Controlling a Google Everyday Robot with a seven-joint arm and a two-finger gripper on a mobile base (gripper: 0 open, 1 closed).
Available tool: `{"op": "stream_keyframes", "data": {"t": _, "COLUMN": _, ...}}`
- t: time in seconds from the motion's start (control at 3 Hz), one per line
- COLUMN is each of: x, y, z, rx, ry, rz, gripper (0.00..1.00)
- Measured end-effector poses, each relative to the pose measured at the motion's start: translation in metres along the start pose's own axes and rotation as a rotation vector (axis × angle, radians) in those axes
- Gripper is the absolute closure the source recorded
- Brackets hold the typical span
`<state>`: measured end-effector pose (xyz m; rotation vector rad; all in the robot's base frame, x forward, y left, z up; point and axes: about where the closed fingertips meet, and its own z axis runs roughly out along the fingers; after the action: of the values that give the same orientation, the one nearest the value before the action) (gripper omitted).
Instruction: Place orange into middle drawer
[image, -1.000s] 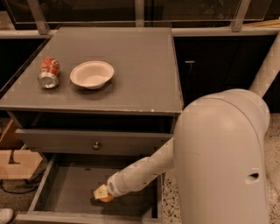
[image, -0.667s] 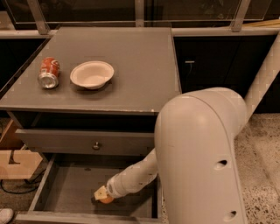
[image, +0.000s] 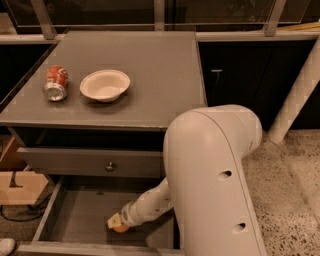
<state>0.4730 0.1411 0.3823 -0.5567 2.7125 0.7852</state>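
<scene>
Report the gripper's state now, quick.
Gripper: down inside the middle drawer, right against the orange; open, closed or holding cannot be told.

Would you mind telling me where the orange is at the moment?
The orange is low in the camera view, inside the open middle drawer near its front, just under the gripper and below the knobbed drawer.

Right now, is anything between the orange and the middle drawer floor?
Nothing visible. The gripper is inside the open middle drawer with the orange at its tip, over bare floor.
</scene>
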Motion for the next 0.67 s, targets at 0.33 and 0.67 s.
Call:
{"op": "stream_keyframes", "data": {"t": 0.33, "x": 0.0008, "y": -0.0005, "z": 0.0022, "rx": -0.001, "ry": 0.002, "rz": 0.003, "gripper": 0.83}}
{"op": "stream_keyframes", "data": {"t": 0.67, "x": 0.0008, "y": -0.0005, "z": 0.0022, "rx": -0.001, "ry": 0.002, "rz": 0.003, "gripper": 0.61}}
